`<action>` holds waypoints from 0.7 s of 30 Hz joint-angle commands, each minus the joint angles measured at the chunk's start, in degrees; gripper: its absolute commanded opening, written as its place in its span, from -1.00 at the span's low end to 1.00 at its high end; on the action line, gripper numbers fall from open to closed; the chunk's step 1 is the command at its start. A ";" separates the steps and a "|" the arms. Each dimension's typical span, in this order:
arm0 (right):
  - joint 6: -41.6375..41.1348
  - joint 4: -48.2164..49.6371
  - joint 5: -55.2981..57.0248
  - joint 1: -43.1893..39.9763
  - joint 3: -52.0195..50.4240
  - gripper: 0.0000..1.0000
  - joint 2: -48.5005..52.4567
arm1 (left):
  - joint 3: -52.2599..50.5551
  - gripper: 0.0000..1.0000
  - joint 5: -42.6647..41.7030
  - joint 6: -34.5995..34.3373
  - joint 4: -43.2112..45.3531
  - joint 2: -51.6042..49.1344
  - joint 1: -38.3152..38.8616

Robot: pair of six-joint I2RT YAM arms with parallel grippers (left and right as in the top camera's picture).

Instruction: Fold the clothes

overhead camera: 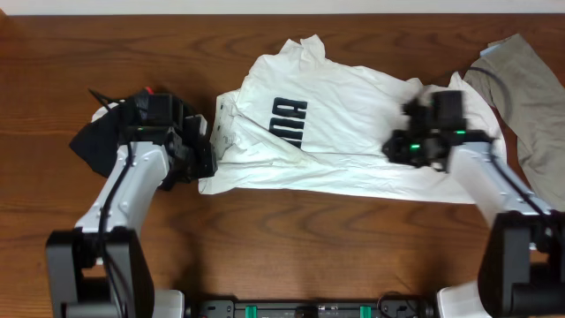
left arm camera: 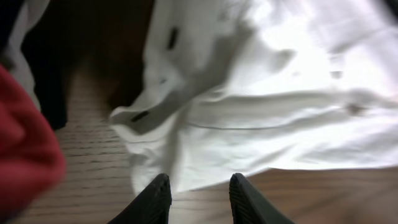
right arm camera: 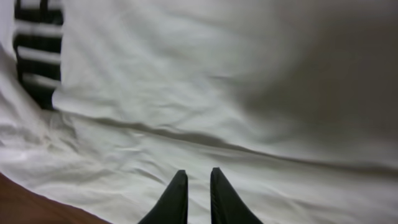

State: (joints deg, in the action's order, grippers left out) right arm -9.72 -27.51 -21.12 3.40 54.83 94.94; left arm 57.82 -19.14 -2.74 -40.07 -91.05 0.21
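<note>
The white T-shirt (overhead camera: 353,132) with dark block lettering (overhead camera: 290,119) lies spread across the middle of the table, partly folded over. My left gripper (overhead camera: 205,161) is at the shirt's left edge. In the left wrist view it (left arm camera: 199,186) stands open with only wood between its fingers, and the shirt's hem (left arm camera: 205,155) lies just beyond the tips. My right gripper (overhead camera: 397,146) hangs over the shirt's right part. In the right wrist view its (right arm camera: 198,177) jaws are almost together above the white cloth (right arm camera: 217,93), with no cloth visibly pinched. The black garment (overhead camera: 93,141) lies under my left arm. The khaki-grey garment (overhead camera: 525,97) lies at the far right.
A red blur (left arm camera: 25,155) fills the left of the left wrist view beside the black garment (left arm camera: 50,81). Bare wooden table (overhead camera: 335,247) runs along the front, below the shirt. The table's far edge (overhead camera: 265,13) is behind the shirt.
</note>
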 commanded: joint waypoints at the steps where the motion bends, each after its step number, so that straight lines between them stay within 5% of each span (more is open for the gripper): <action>1: 2.27 1.01 4.17 5.46 0.48 -0.80 4.13 | 1.55 -0.40 -5.44 0.50 -0.68 1.55 -0.07; 8: 2.34 2.67 4.83 9.60 0.48 -0.74 8.94 | 1.51 -0.47 -7.23 0.59 -0.33 1.18 3.32; 11: 2.73 3.10 4.85 9.60 0.48 -0.43 9.11 | 1.40 -0.47 -7.21 0.59 0.90 0.66 5.38; 16: 7.56 2.36 5.07 9.86 0.50 -0.24 9.03 | 1.31 -0.47 -7.17 0.57 2.38 -2.91 8.13; 21: 13.27 0.96 5.11 9.75 0.52 -0.28 8.57 | 1.27 -0.47 -7.17 0.57 2.19 -7.78 9.18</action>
State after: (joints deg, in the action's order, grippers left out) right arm -1.54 -25.61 -18.65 12.78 55.46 103.22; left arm 58.48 -25.58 -2.72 -37.58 -96.01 8.95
